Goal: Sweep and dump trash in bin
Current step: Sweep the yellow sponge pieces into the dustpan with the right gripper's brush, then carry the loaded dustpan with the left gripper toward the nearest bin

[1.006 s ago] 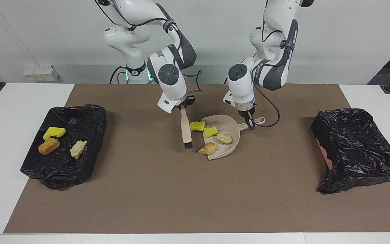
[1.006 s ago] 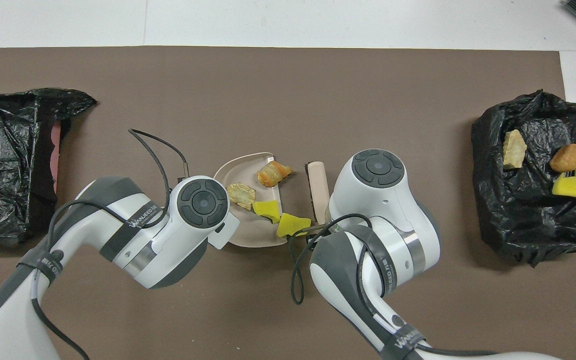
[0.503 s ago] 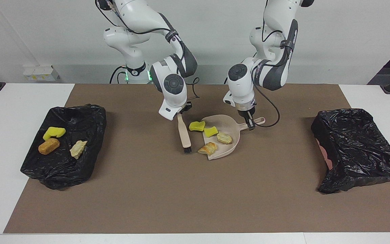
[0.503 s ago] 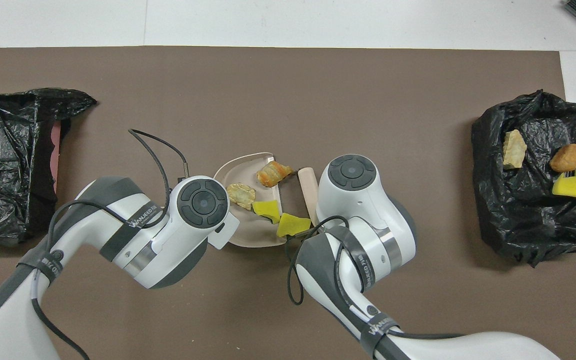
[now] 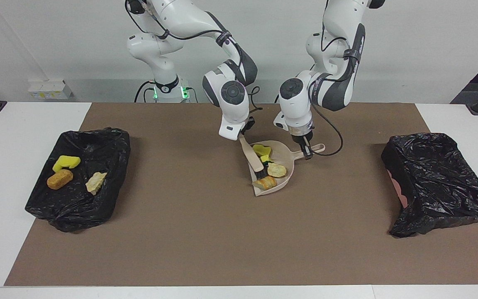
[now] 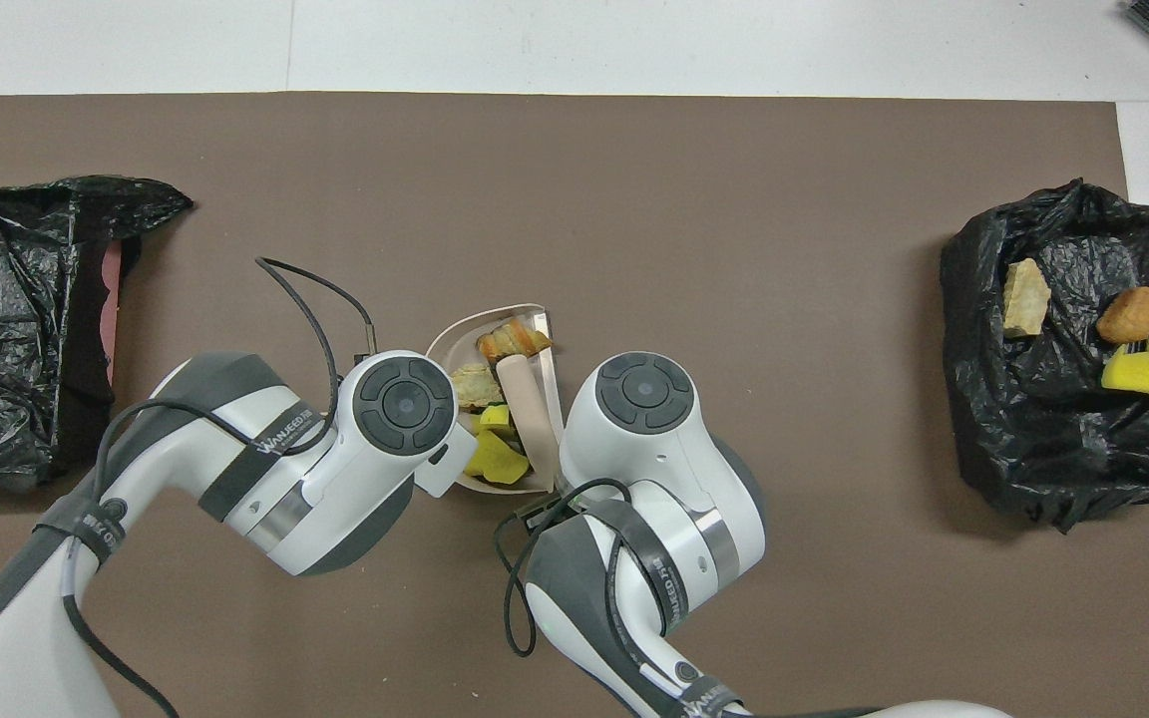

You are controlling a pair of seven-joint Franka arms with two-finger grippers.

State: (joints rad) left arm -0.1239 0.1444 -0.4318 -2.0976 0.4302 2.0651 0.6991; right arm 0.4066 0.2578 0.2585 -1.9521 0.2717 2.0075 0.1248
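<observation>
Trash swept into pan

All four loose scraps [image 5: 269, 168] now lie in the dustpan [image 5: 286, 158]; a second ago two sat on the mat. Your right gripper [image 5: 244, 133], clamped on the brush [image 5: 253, 160], pushed across. Left gripper [image 5: 305, 148] clamps the pan handle. Next: dump in bin [image 5: 438, 182].

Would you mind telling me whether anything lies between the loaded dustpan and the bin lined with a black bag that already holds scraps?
The right arm does. The dustpan, held by the left gripper, carries four scraps, with the brush in the right gripper lying across its mouth. Only the right arm and bare brown mat lie between it and the bin.
</observation>
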